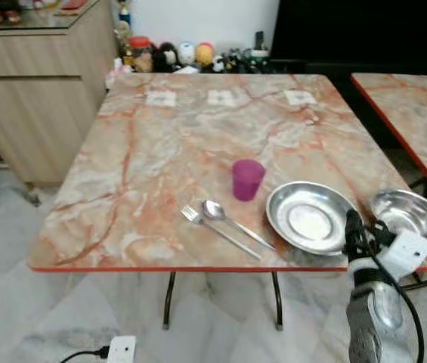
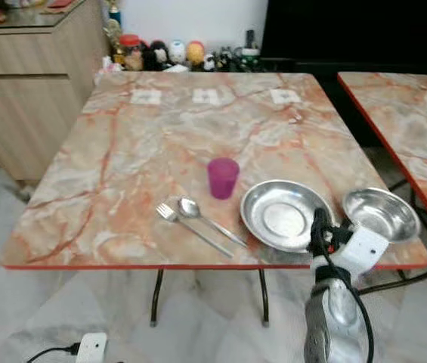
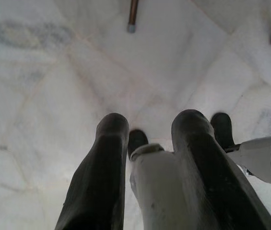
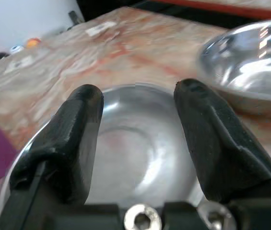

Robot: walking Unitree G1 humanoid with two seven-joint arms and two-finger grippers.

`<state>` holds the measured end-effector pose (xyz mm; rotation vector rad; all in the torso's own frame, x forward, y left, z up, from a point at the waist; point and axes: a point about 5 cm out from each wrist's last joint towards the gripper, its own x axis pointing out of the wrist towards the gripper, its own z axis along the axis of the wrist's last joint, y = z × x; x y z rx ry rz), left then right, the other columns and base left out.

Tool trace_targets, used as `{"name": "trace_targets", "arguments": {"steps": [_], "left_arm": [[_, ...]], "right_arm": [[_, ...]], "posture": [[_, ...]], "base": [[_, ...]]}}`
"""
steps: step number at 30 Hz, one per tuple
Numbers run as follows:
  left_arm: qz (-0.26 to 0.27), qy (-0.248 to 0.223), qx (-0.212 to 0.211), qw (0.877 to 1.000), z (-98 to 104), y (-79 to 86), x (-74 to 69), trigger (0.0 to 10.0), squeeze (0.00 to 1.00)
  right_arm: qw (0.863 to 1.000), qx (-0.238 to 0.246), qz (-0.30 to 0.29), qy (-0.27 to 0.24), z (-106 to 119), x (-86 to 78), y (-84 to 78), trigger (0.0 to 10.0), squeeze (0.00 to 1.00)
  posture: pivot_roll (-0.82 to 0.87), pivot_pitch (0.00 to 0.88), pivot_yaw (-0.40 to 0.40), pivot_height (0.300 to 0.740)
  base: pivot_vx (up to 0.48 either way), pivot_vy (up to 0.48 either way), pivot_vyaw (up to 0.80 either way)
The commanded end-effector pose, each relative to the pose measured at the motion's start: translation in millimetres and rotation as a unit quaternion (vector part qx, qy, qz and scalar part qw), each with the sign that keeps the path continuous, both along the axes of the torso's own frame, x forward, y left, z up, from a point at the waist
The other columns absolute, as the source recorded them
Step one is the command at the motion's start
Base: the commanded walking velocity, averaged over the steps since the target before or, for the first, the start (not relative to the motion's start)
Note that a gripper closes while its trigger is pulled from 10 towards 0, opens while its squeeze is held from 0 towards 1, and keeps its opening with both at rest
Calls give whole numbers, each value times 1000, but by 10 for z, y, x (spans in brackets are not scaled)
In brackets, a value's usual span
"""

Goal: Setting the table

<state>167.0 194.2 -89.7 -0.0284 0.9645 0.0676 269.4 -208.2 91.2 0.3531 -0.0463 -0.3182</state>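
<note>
Right gripper (image 4: 137, 103) hovers at the steel plate's (image 1: 311, 218) near rim, fingers spread apart. Steel bowl (image 1: 409, 214) sits just beside the plate.

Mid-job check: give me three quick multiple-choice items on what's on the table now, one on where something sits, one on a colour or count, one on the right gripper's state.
1. Where does the fork lie?
A. inside the plate
B. just left of the spoon
C. on the floor

2. What colour is the cup?
A. purple
B. green
C. white

3. How do the right gripper jaws stand?
A. shut on the cup
B. shut on the spoon
C. open, over the plate's near rim

Answers:
1 B, the fork lies alongside the spoon, on its left, left of the plate.
2 A, the cup is purple, standing behind the spoon.
3 C, the right wrist view shows the plate between the parted jaws; the bowl sits to the right.
</note>
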Motion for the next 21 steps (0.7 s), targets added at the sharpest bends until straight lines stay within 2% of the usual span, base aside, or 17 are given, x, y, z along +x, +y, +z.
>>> {"name": "trace_targets", "arguments": {"steps": [1,6,10,14,21], "left_arm": [[0,11,1,1000,-20,-17,-32,10000,0],[0,9,6,1000,-1,69,-19,10000,0],[6,8,12,1000,15,255,-73,10000,0],[12,13,20,1000,24,490,-216,10000,0],[15,20,24,999,19,581,-311,10000,0]], "right_arm": [[1000,5,-17,7,-12,-48,-69,10000,0],[997,34,-51,43,-130,-80,-183,10000,0],[996,33,-63,62,-160,-63,-232,10000,0],[995,52,-58,61,-154,5,-259,10000,0],[992,79,-52,88,-229,91,-257,10000,0]], "posture": [[-94,0,-12,740],[-97,0,-5,740],[-94,0,-5,740],[-93,0,-1,740],[-88,0,0,740]], "base": [[0,0,0],[0,0,0],[0,0,0],[0,0,0],[0,0,0]]}}
